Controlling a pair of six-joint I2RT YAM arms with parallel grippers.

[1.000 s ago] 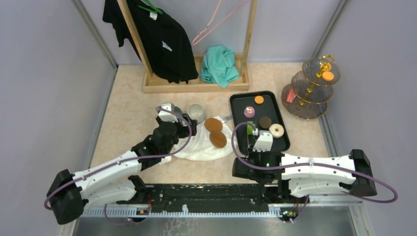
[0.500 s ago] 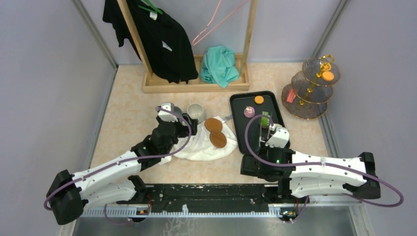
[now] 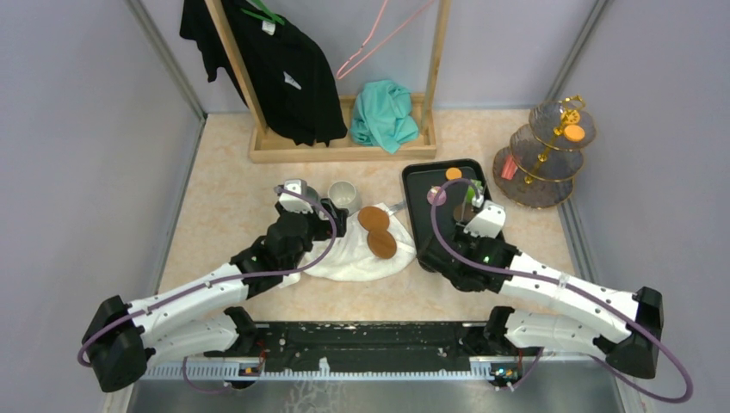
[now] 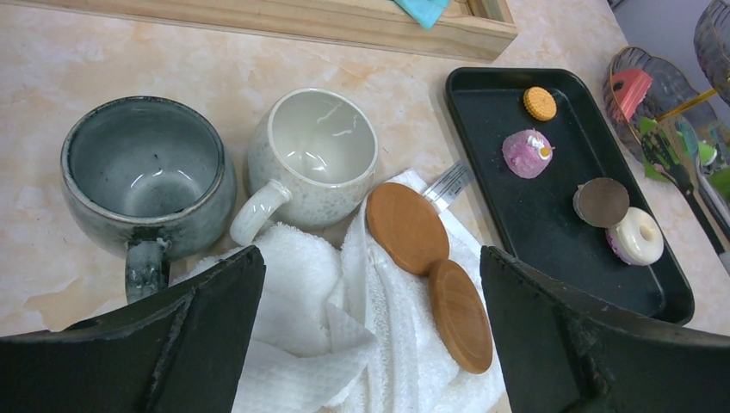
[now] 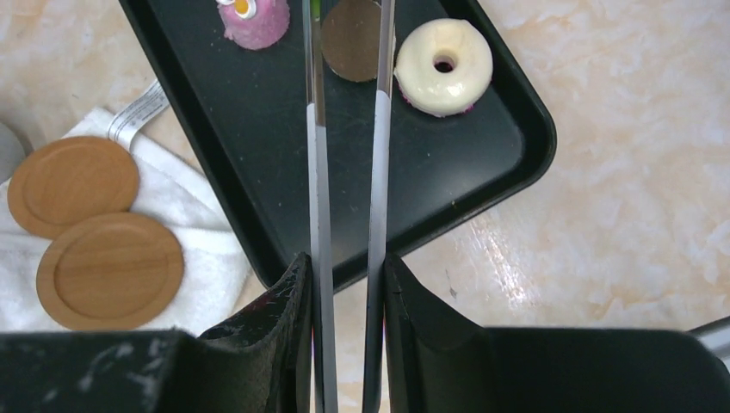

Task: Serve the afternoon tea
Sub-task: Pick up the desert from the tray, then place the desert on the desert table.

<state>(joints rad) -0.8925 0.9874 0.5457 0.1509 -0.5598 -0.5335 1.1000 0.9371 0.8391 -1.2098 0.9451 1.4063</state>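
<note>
Metal tongs (image 5: pixel 314 172) are pinched in the right gripper (image 5: pixel 344 275) over the black tray (image 5: pixel 482 163); the left gripper (image 4: pixel 370 267) is spread wide, empty.

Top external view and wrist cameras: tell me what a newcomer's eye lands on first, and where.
The right gripper, shut on long metal tongs, reaches over the black tray of sweets in the middle of the scene. The gold-framed three-tier stand glitters at the far right. The left gripper hangs wide open over a white towel, beside a grey mug and a white mug.
</note>
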